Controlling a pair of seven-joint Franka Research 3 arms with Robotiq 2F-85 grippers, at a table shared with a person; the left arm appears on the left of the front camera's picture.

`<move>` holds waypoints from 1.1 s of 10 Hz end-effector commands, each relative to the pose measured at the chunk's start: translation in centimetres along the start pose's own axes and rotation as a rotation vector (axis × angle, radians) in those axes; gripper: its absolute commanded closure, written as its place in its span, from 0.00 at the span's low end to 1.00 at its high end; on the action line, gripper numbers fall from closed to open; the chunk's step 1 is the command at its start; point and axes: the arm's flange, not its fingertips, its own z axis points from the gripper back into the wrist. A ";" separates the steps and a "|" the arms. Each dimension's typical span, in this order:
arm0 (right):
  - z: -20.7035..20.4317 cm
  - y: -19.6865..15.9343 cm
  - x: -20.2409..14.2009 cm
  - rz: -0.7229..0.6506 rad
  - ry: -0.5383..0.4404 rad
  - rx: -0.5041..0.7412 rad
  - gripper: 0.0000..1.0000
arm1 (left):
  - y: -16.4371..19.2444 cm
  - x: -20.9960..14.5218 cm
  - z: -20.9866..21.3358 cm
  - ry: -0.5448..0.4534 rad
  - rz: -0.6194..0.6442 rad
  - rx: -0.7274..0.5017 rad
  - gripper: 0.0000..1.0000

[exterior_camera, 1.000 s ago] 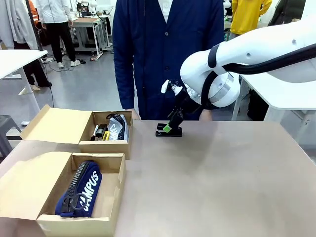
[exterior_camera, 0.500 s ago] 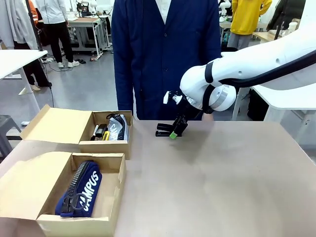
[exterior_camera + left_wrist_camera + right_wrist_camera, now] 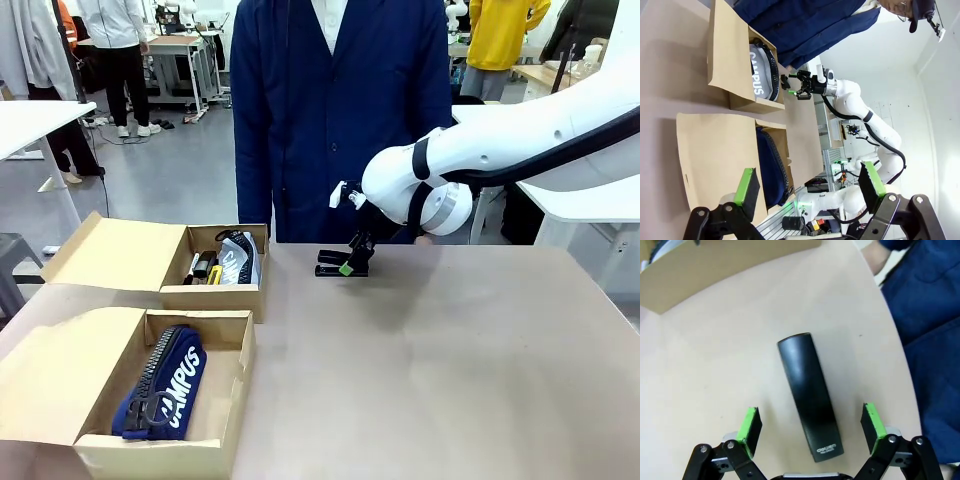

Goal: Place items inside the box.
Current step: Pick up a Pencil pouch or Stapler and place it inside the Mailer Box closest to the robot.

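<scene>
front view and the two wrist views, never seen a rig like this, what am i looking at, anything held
A robot with two white arms works at a table, facing a person. The front view looks across the table; each wrist view is shot from one arm's wrist. The right gripper is open over a black stapler lying on the table, not gripping it. The left gripper is open, holding nothing. Of two cardboard boxes, the near box holds a navy pouch, the far box a grey pouch and small things.

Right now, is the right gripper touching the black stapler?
Apart. The right wrist view shows bare table between the stapler and each green pad of the open right gripper.
</scene>
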 end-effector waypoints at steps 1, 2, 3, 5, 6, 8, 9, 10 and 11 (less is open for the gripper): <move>-1.0 -0.6 0.2 0.013 -0.005 -0.068 0.00 | -0.1 0.0 0.0 -0.010 -0.017 -0.021 0.00; -1.3 -1.0 0.1 0.010 -0.012 -0.061 0.00 | -0.1 0.0 0.0 -0.010 -0.017 -0.021 0.00; -1.9 -1.4 -0.1 0.000 -0.012 -0.060 0.00 | -0.1 0.0 0.0 -0.010 -0.017 -0.021 0.00; -2.7 -1.6 -0.6 -0.018 0.001 0.000 0.00 | -0.1 0.0 0.0 -0.010 -0.017 -0.021 0.00; -2.5 -1.4 -0.7 -0.016 -0.003 0.013 0.00 | -0.1 0.0 0.0 -0.010 -0.017 -0.021 0.00; -2.3 -1.2 -0.6 -0.021 0.007 0.048 0.31 | -0.1 0.0 0.0 -0.010 -0.017 -0.021 0.00; -2.1 -1.0 -0.4 -0.018 0.005 0.069 0.59 | -0.1 0.0 0.0 -0.010 -0.017 -0.021 0.00; -2.0 -0.8 -0.3 -0.019 0.004 0.073 0.90 | -0.1 0.0 0.0 -0.010 -0.017 -0.021 0.00; -1.9 -0.6 -0.2 -0.016 0.002 0.078 1.00 | -0.1 0.0 0.0 -0.010 -0.017 -0.021 0.00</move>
